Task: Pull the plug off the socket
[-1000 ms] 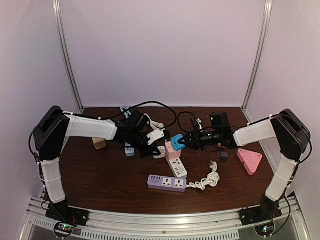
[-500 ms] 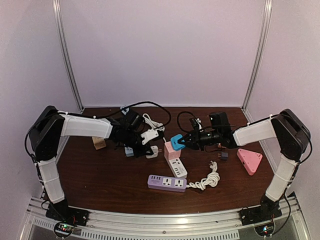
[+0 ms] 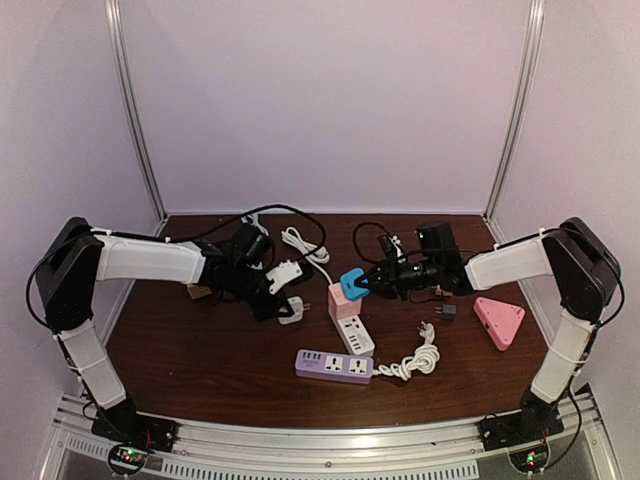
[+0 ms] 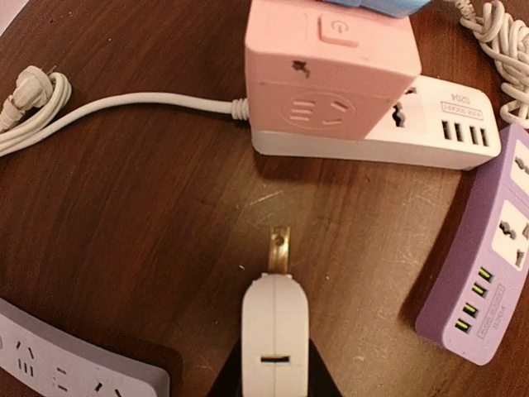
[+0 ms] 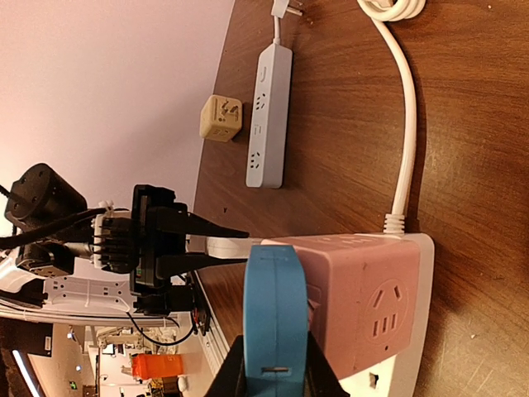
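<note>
My left gripper [image 4: 275, 368] is closed on a white plug [image 4: 275, 322], its dark fingers pressing the plug's two sides near the back end. The plug points away from the wrist with one brass prong showing at its tip, in open air above the dark wooden table [image 4: 124, 215] and clear of every socket. Just beyond the prong sits a pink cube socket [image 4: 331, 74] with a power button on its upper face, mounted on the end of a white power strip [image 4: 438, 124]. A white cable runs from that strip to my left. To the right of the plug lies a purple power strip [image 4: 483, 281], and at the lower left is the end of a pale power strip [image 4: 66, 360]. My right gripper [image 5: 275, 364] is clamped on a blue plug [image 5: 275, 298], which sits against the pink cube; I cannot tell how deep its pins are seated. From the right wrist I see a small wooden cube [image 5: 221, 118] beyond the pale strip. In the overhead view a coiled white cord [image 3: 420, 358] lies at the purple strip's right end, with a pink triangular object [image 3: 498, 320] further right.
</note>
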Available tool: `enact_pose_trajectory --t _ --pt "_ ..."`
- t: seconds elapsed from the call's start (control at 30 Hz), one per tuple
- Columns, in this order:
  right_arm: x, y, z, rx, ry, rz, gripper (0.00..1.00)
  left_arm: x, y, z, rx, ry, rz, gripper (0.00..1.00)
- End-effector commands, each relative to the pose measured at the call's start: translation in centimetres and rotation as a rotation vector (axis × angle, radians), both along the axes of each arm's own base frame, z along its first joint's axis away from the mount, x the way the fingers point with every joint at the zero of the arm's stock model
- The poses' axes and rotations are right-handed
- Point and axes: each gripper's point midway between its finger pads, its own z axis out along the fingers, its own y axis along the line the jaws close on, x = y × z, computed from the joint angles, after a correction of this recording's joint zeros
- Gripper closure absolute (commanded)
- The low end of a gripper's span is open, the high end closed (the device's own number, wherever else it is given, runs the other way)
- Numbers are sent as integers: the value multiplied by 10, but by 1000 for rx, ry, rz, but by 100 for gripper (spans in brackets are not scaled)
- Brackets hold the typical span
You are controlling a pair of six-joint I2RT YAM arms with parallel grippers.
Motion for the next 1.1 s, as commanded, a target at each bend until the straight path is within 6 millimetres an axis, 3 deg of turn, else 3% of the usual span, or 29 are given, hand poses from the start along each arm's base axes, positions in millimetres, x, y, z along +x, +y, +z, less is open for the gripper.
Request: enact_pose_trajectory --t 0.0,0.3,0.47,0.7,0.9,1.07 --pt "-24 -48 -117 -369 222 -130 87 -4 -3 25 -118 14 89 100" --pt "-23 -45 -119 -362 226 -123 87 -15 22 24 -212 130 388 94" --pt "-24 -44 -121 -366 231 -121 87 -32 28 25 -296 229 471 93" --pt "-22 -41 -119 -368 229 -121 87 -50 37 15 -338 318 529 81" --pt "-22 -38 -117 -367 226 -116 87 -55 42 3 -318 347 557 69" --pt "-22 -37 -116 -366 222 -114 87 -53 47 4 -310 327 577 61"
